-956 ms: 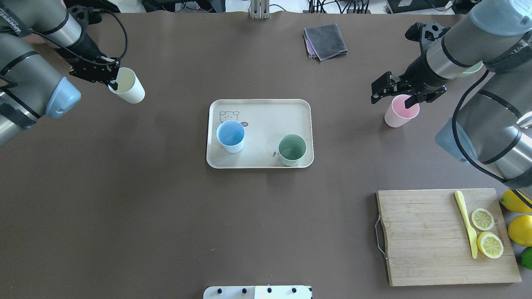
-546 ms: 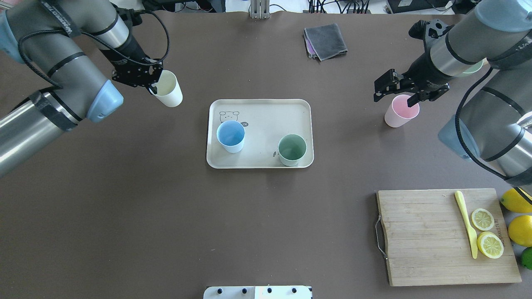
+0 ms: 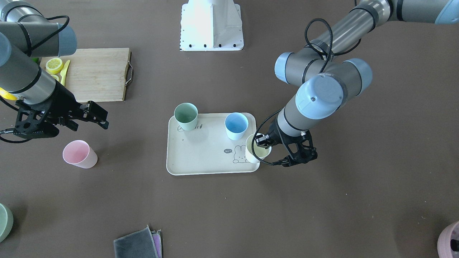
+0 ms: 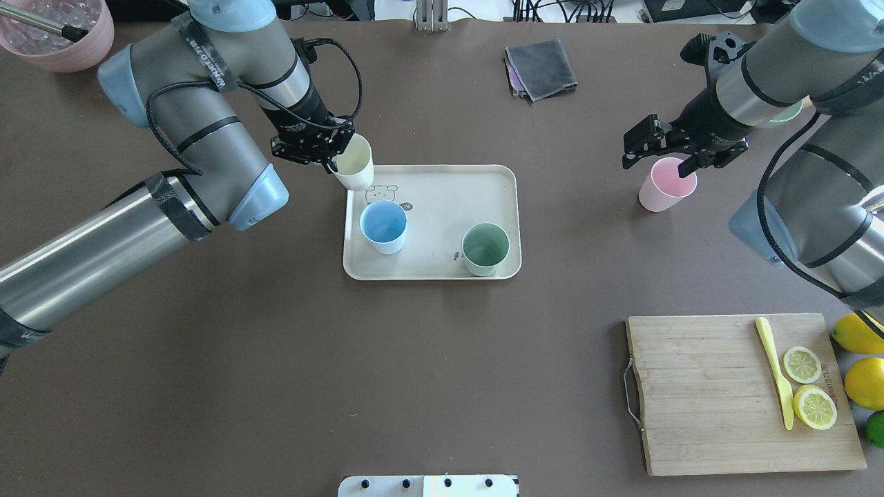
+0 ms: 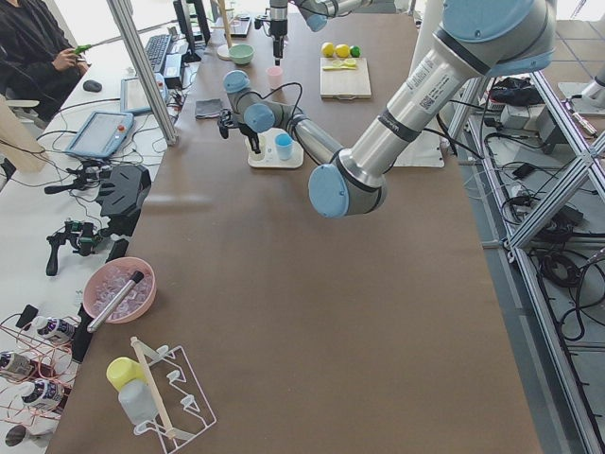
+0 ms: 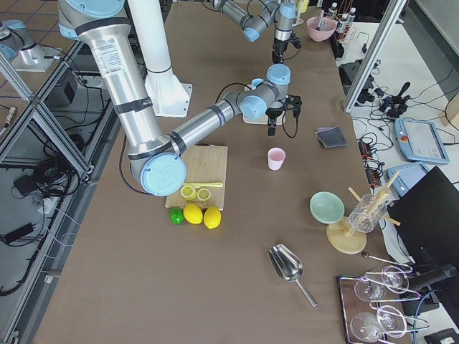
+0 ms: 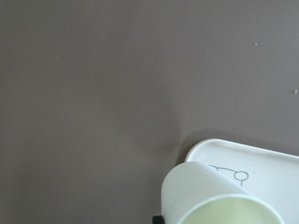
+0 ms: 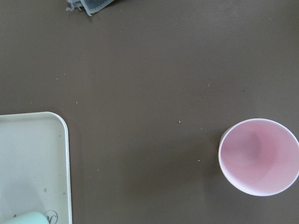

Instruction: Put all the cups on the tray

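Left side first: my left gripper (image 4: pixel 337 159) is clamped on the rim of the cream-yellow cup (image 4: pixel 353 168), one finger inside the mouth and one outside. The cup hangs in the air, tipped off vertical, over the tray's (image 4: pixel 442 181) far corner on my left, right by the bunny drawing (image 4: pixel 381 190). From the wrist view I'd judge only part of its base is over the tray; the rest is out past the rim above the table (image 4: pixel 207 345).

The blue cup (image 4: pixel 383 226) stands on the tray just on my side of that corner, and the green cup (image 4: pixel 485 248) sits toward the near right corner. So the free floor lies to my right of the cup, along the far rim. That's the direction that matters: slide inward, level the cup, then lower it, or the base may catch the rim or bump the blue one.

Over on the other side, my right gripper (image 4: pixel 661 157) is spread wide, holding nothing, poised above the pink cup (image 4: pixel 665 185). That cup stands upright on the table, well apart from the tray, which lies off to its left. It is the right arm's job, being far nearer
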